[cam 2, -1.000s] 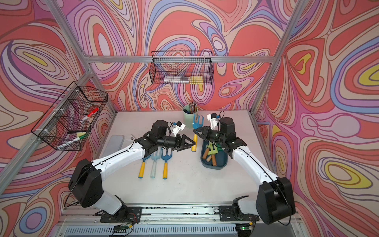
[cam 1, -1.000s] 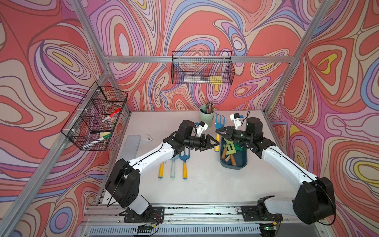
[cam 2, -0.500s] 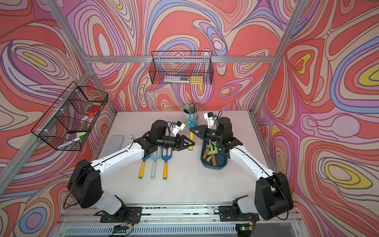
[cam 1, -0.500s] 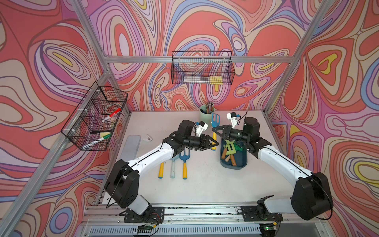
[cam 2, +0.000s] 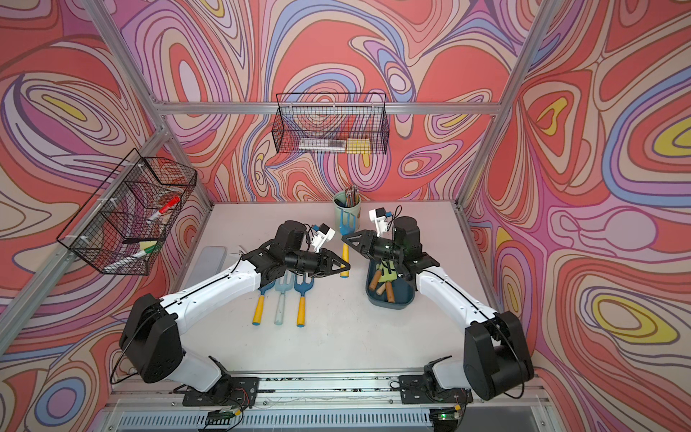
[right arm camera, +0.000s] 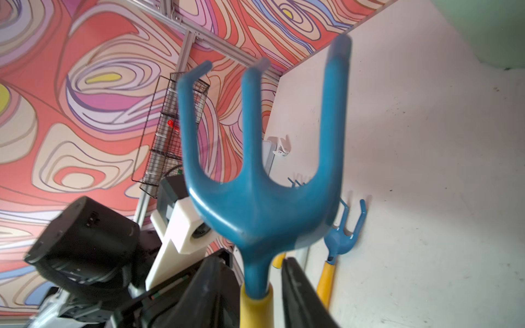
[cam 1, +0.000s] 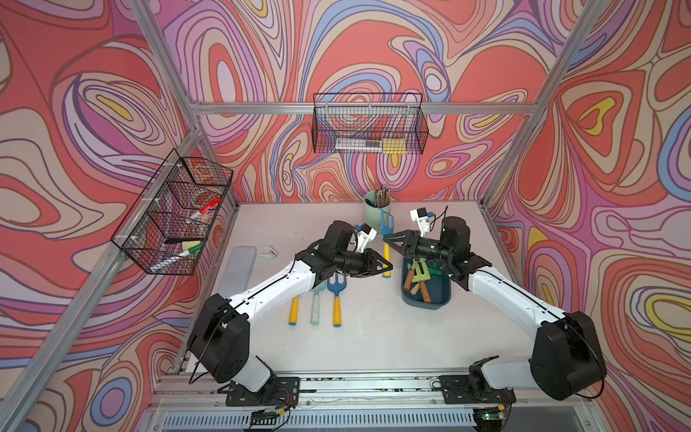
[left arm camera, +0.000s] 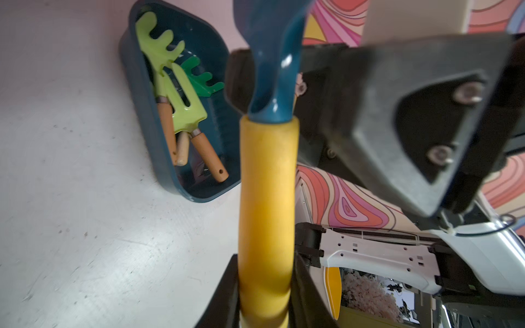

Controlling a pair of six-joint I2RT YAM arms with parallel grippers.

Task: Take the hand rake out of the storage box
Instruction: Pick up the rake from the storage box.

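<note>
Now my left pincer (left arm camera: 265, 289) clamps the yellow grip of the blue-pronged plastic hand rake (left arm camera: 267, 184), upright seemingly for a handover, so my right pincer (right arm camera: 255, 284) stands parted around its neck; the dark teal plastic storage box (left arm camera: 139, 108) lies on the desk (cam 1: 374, 348) beneath that pincer.

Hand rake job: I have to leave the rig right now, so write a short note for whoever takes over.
Grippers: left gripper shut on the hand rake by its yellow handle, holding it in the air. The right gripper is around the blue neck with a gap on one side, so its grip looks loose.
Things: storage box on the table by the right arm, green tools inside.
Done: hand rake is out of the box.
Left: probably clear the right gripper, then set the rake down, perhaps beside the three tools lying there.
</note>
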